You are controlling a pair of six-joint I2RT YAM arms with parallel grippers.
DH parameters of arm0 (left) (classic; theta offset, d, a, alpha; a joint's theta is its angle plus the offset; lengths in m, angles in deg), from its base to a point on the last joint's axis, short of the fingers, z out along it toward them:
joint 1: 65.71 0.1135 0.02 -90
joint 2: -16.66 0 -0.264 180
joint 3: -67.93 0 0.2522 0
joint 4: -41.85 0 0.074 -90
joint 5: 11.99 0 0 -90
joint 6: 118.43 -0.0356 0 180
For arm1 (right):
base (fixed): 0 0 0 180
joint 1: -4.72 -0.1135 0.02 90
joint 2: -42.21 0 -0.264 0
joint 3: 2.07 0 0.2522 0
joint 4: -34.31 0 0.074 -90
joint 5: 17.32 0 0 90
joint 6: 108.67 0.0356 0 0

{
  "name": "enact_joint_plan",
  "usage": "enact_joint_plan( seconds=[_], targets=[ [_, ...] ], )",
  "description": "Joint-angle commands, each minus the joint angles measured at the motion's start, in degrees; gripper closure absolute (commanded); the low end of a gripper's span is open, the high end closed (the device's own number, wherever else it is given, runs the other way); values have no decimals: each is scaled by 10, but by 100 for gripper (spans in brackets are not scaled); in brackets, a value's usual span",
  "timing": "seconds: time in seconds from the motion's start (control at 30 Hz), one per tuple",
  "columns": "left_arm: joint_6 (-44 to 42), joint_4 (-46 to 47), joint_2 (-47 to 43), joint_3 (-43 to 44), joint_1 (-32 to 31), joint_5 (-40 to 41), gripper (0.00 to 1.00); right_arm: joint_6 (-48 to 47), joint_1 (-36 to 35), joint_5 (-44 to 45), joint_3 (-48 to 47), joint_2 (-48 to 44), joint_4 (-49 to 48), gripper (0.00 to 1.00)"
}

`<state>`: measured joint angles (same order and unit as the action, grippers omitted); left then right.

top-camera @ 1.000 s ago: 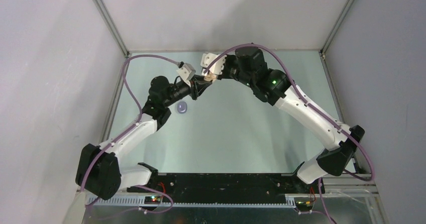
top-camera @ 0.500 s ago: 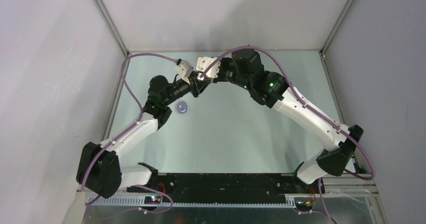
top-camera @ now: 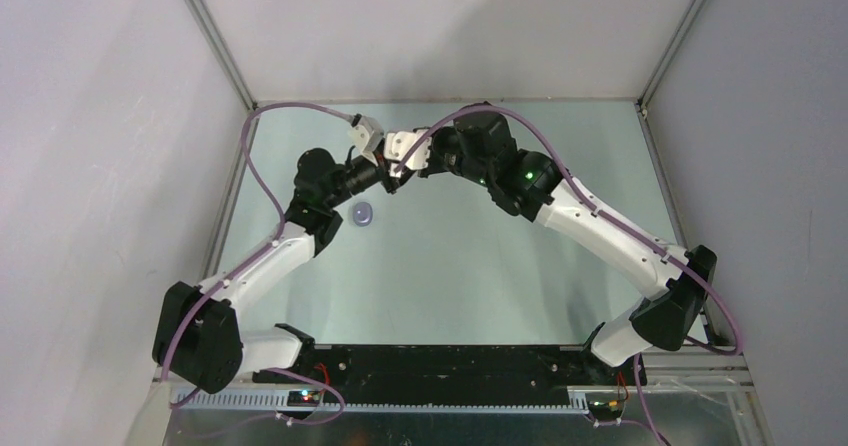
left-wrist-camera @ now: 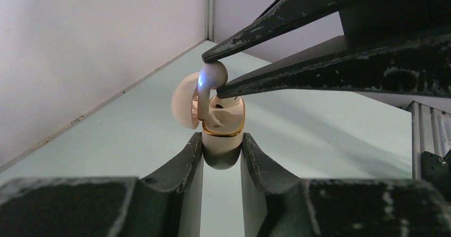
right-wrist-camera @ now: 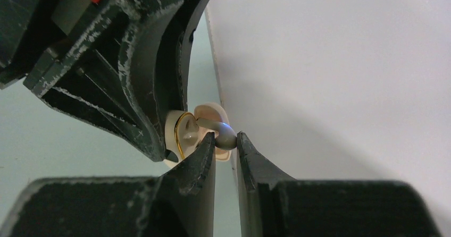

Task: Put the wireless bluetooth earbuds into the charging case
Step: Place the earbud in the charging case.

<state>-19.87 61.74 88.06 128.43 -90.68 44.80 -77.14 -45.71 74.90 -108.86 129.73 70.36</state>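
My left gripper (left-wrist-camera: 222,144) is shut on the cream charging case (left-wrist-camera: 223,136), which has a gold rim and an open lid (left-wrist-camera: 183,107), and holds it above the table. My right gripper (right-wrist-camera: 226,141) is shut on the round head of a white earbud (right-wrist-camera: 227,135) with a blue light. The earbud (left-wrist-camera: 213,75) hangs over the case, its stem reaching down to the rim. The right gripper's fingers (left-wrist-camera: 298,14) come in from the upper right. In the top view both grippers meet at the far middle, left gripper (top-camera: 385,178) and right gripper (top-camera: 404,163).
A small lavender-purple rounded piece (top-camera: 363,214) lies on the pale green table (top-camera: 450,266) beside the left forearm. White walls stand close behind and to the left of the grippers (left-wrist-camera: 95,51). The arm bases sit at the near edge.
My right gripper has moved left with the earbud until it meets the left gripper and the case. The left arm has shifted slightly up.
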Motion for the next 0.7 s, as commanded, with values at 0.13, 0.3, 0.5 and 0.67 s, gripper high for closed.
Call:
enact_joint_plan(
  seconds=[0.13, 0.3, 0.5, 0.67],
  targets=[
    [9, 37, 1, 39, -3, -13, 100, -22, -7, -11, 4, -16, -30, 100],
    [9, 37, 0, 39, -3, -11, 100, -29, -8, -15, 4, -15, -23, 100],
    [17, 35, 1, 36, 1, -6, 100, -20, -4, 1, 1, -20, -40, 100],
    [17, 37, 5, 37, 1, -5, 100, -16, 4, -12, 1, -32, -26, 100]
  ],
)
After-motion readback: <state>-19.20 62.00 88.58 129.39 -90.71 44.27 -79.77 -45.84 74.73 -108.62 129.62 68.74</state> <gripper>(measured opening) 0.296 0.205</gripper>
